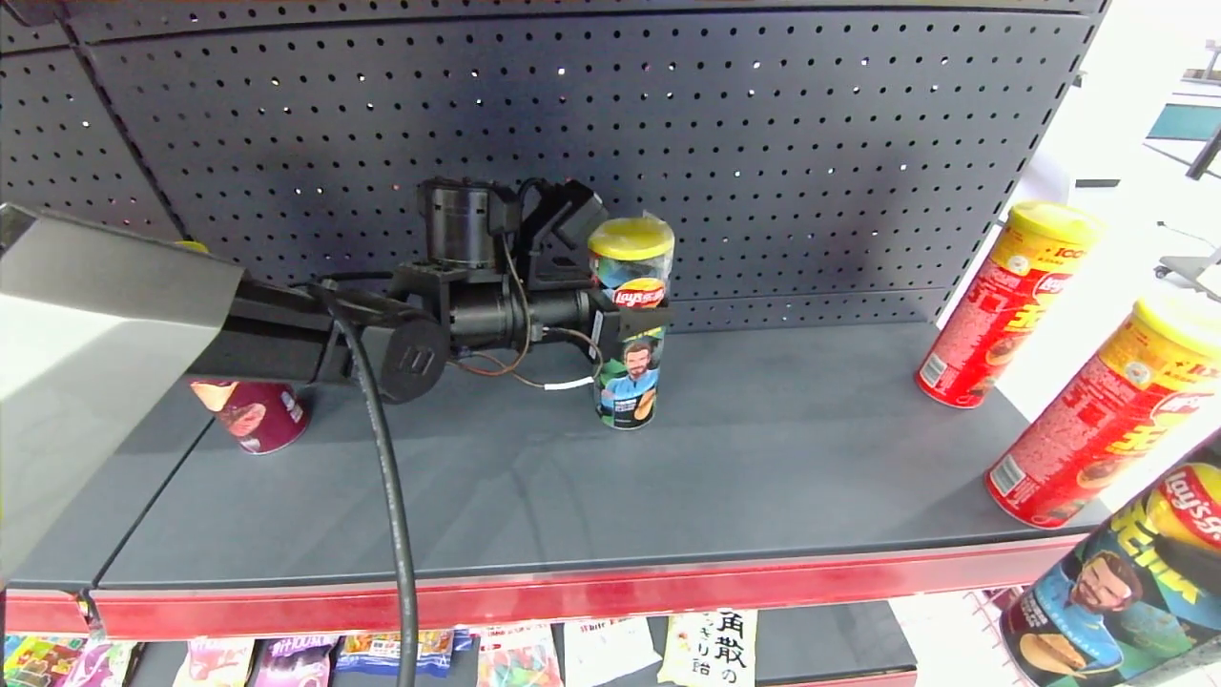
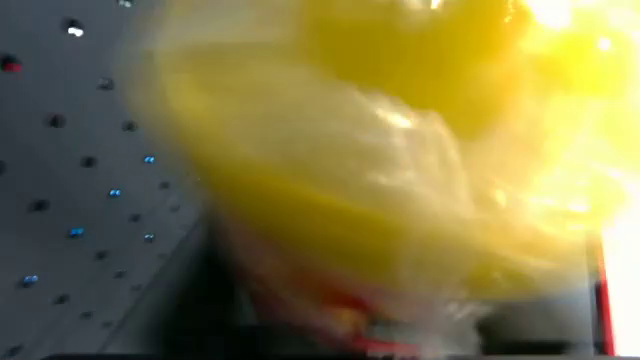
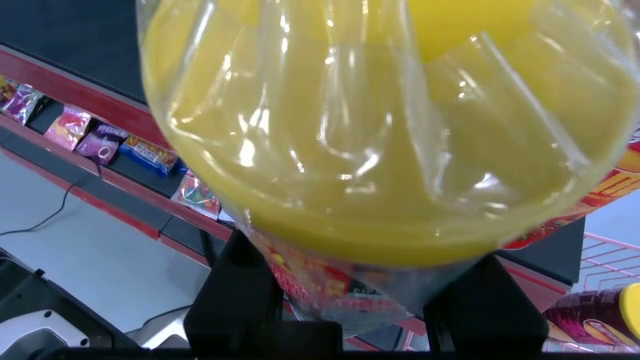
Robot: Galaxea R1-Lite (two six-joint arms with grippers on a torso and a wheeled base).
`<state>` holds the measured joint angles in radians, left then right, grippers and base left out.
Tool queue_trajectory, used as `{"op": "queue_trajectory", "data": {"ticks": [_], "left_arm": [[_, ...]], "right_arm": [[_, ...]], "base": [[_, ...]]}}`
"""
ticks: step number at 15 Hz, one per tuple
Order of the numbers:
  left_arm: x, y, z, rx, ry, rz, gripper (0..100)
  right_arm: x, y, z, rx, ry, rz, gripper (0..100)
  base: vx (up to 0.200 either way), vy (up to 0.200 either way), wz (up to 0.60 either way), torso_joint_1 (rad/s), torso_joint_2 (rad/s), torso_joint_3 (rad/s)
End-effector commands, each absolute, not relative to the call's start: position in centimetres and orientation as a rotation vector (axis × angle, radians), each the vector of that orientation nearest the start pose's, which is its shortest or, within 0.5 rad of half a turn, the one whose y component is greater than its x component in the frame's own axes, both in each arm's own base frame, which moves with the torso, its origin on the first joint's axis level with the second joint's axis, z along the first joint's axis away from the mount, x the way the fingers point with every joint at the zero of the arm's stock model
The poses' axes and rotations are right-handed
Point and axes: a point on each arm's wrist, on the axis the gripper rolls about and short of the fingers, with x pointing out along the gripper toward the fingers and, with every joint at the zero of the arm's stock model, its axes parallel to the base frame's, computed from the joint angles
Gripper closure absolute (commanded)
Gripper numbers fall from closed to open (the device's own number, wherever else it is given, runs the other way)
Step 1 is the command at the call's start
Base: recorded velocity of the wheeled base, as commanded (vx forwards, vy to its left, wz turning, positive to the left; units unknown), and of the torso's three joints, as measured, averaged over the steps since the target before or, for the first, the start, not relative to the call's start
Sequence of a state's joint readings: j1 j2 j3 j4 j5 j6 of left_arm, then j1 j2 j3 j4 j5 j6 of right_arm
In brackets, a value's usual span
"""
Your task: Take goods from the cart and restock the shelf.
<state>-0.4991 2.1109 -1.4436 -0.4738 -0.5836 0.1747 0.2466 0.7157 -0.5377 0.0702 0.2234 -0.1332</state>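
Shelf [image 1: 572, 496], read from the left: a maroon can [image 1: 256, 416] stands at the far left. Near the middle, toward the back panel [image 1: 763, 143], the left gripper [image 1: 637, 322] is closing around the waist of a green can [image 1: 628, 380] that stands upright on the shelf. Its yellow lid [image 2: 380, 200] sits close to the wrist camera. Well to the right stand a far red can [image 1: 1011, 305] and a near red can [image 1: 1107, 420], just apart. At the near right, in front of the shelf edge, the right gripper [image 3: 360, 318] grasps a second green can [image 1: 1130, 592] around its body.

These tubes are probably light and stiff, though the thin wall would likely dent under a hard squeeze, and the glossy wrap looks slippery. Tall and narrow, they should tip easily. The mid-body, below the lid, seems the best place to hold them.

Count: five cans, made up of one maroon, two green and two red. Several snack packets [image 1: 515, 656] lie on the lower shelf [image 1: 820, 639].
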Motion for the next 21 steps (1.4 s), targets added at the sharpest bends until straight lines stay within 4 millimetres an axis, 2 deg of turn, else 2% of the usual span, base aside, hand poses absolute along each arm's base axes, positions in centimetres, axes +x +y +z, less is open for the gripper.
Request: {"op": "queue_trajectory", "data": {"ticks": [1,4,9,14,21], "left_arm": [[37.5,-21.9,18.9,0.148,0.109,-1.096,100],[37.0,-21.5,19.2,0.145,0.113,-1.105,100],[32.2,-19.4,20.2,0.120,0.155,-1.210,100],[29.2,-19.1,19.5,0.115,0.206,-1.257,100],[27.7,-18.9,18.1,0.108,0.213,-1.319,100]], "right_arm": [[5.5,1.9,21.5,-0.133,0.221,0.483,100],[5.6,1.9,21.4,-0.133,0.225,0.483,100],[5.8,2.0,21.6,-0.133,0.228,0.486,100],[5.8,2.0,21.6,-0.133,0.228,0.486,100],[5.8,2.0,21.7,-0.133,0.224,0.486,100]], "base": [[0.000,0.000,0.00,0.000,0.00,0.000],[0.000,0.000,0.00,0.000,0.00,0.000],[0.000,0.000,0.00,0.000,0.00,0.000],[0.000,0.000,0.00,0.000,0.00,0.000],[0.000,0.000,0.00,0.000,0.00,0.000]]}}
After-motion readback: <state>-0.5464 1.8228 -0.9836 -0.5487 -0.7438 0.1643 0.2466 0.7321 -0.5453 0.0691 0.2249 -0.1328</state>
